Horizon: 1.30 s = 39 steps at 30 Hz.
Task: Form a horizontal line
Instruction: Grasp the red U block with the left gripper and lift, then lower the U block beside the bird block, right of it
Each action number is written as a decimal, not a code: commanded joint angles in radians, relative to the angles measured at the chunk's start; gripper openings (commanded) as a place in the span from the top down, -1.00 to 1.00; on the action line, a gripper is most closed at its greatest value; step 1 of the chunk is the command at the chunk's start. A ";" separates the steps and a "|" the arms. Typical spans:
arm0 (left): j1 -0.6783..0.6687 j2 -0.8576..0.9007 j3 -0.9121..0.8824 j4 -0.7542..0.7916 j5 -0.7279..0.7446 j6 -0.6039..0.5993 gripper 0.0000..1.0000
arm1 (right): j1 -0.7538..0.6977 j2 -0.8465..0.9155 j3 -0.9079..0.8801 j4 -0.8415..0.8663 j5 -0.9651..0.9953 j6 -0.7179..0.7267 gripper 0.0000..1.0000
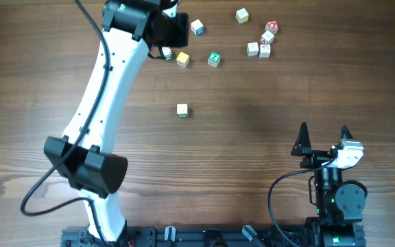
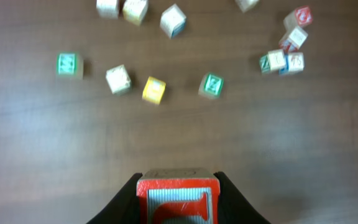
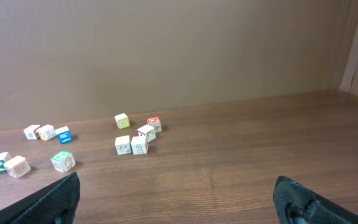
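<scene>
My left gripper (image 1: 172, 31) is at the far side of the table, shut on a red-edged cube (image 2: 178, 190) that fills the bottom of the left wrist view between the black fingers (image 2: 178, 179). In the overhead view the arm hides this cube. A lone pale cube with green trim (image 1: 182, 110) sits at mid-table. No row of three touching cubes with a red-marked middle shows. My right gripper (image 1: 324, 134) is open and empty at the near right, with its fingers wide apart in the right wrist view (image 3: 176, 182).
Loose cubes lie scattered at the far side: a yellow one (image 1: 182, 59), a green one (image 1: 214, 58), a white one (image 1: 197, 27), and a small cluster (image 1: 262, 42) at the far right. The left arm (image 1: 105, 96) stretches across the left half.
</scene>
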 commanded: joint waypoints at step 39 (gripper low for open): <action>-0.246 -0.032 -0.870 0.655 -0.180 -0.303 0.42 | 0.006 -0.005 -0.001 0.003 -0.016 0.003 -0.99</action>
